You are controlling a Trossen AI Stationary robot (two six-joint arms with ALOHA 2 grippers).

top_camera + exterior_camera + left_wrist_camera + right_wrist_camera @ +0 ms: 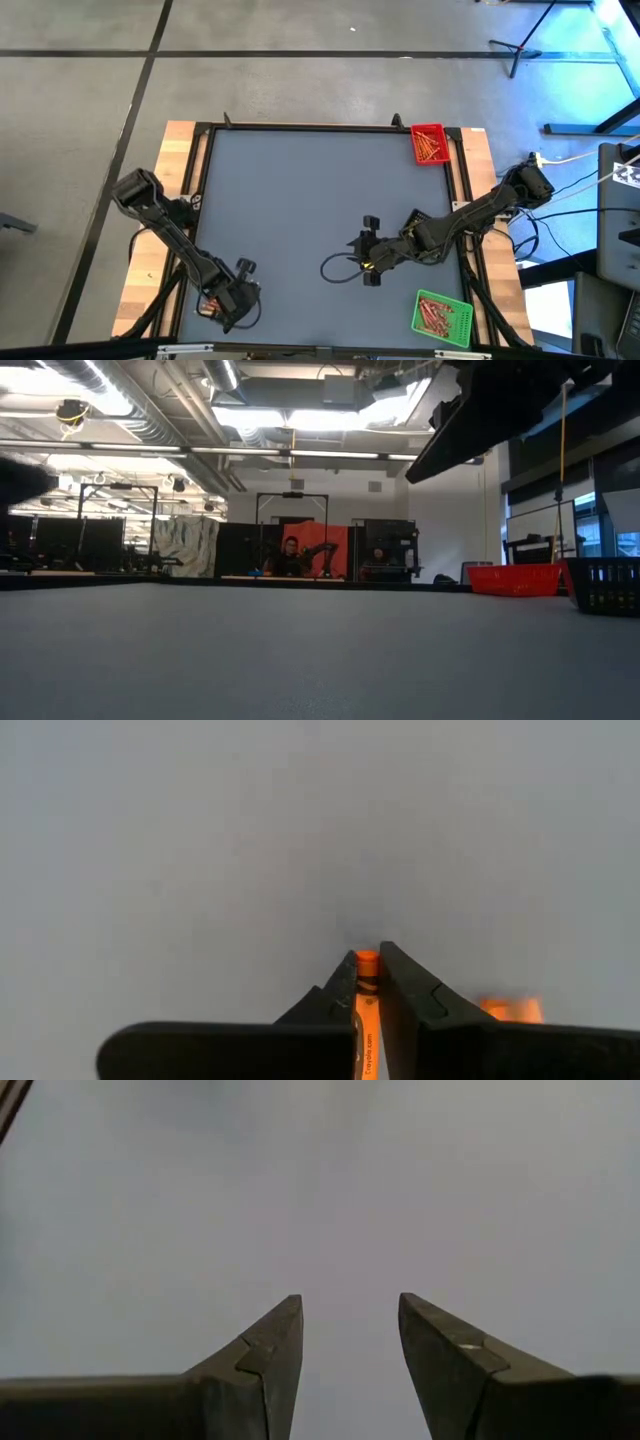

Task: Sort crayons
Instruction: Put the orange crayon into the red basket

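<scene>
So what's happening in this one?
A two-arm robot is sorting crayons. The left gripper, at the table's near left corner, is shut on an orange crayon; another orange one lies beside it. The right gripper hangs open over bare table near the middle, holding nothing. A red tray at the far right and a green tray at the near right both already hold crayons.

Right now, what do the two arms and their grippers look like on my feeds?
Both arms are dark, jointed and slim. The right arm trails a black cable loop over the grey mat. The left gripper and right gripper each have two black, wedge-shaped fingers tapering to points, with a stepped notch along their outer edges.
</scene>
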